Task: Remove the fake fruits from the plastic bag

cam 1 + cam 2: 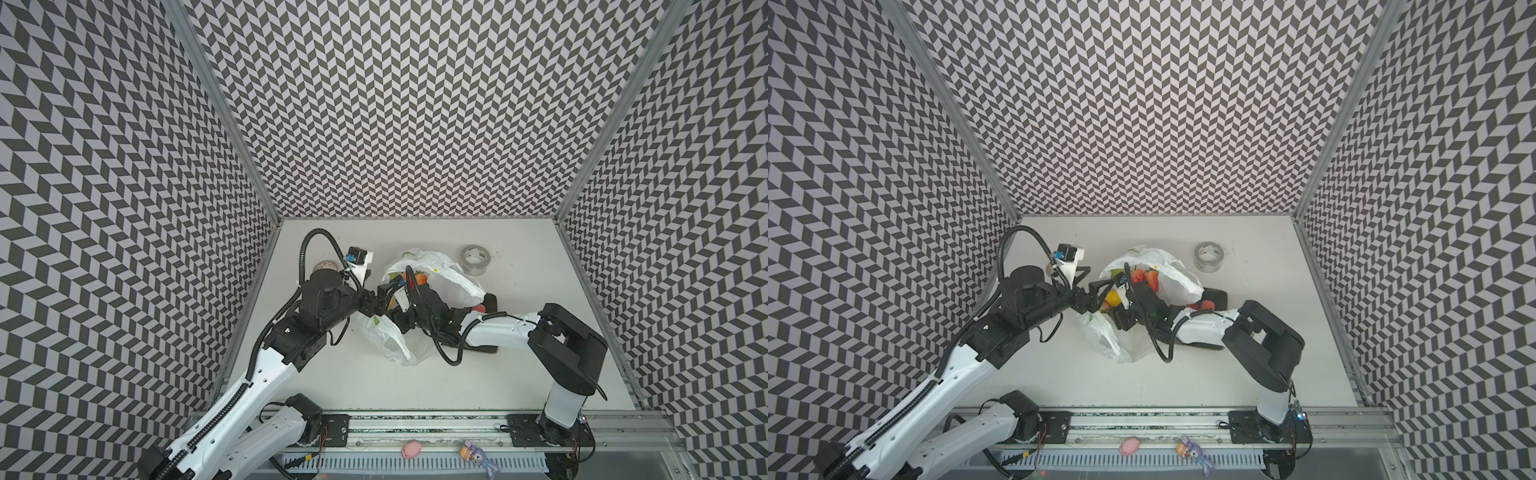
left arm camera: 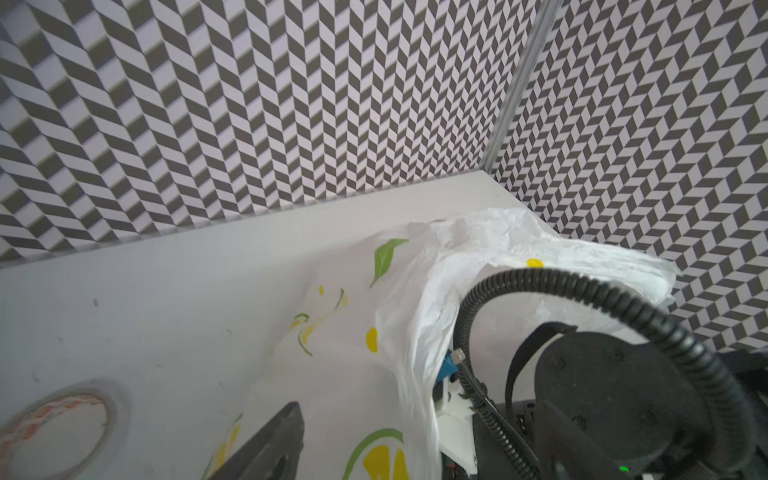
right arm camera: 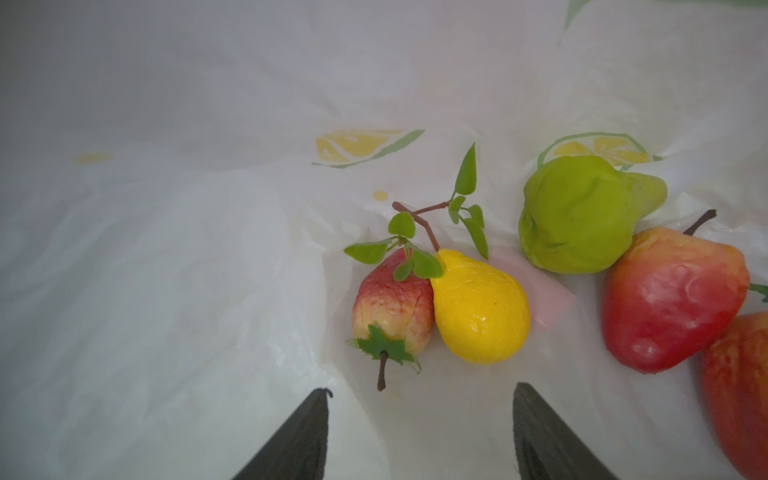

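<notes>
The plastic bag (image 1: 453, 276) lay mid-table (image 1: 519, 353), the fake fruits (image 3: 665, 299) inside it, the lemon (image 3: 482, 307) touching a strawberry (image 3: 392, 303). A tape roll (image 1: 476, 269) stood behind the bag to its right, a second roll (image 1: 325, 265) well to its left. The tray (image 1: 1219, 296) lay just right of the bag, with one fruit (image 1: 1204, 306) on it.

I see a clear tape roll (image 1: 475, 259) near the table's (image 1: 519, 374) far right corner, a second tape roll (image 2: 54, 419) by its left edge, and a dark tray (image 1: 1216, 296) right of the middle.
</notes>
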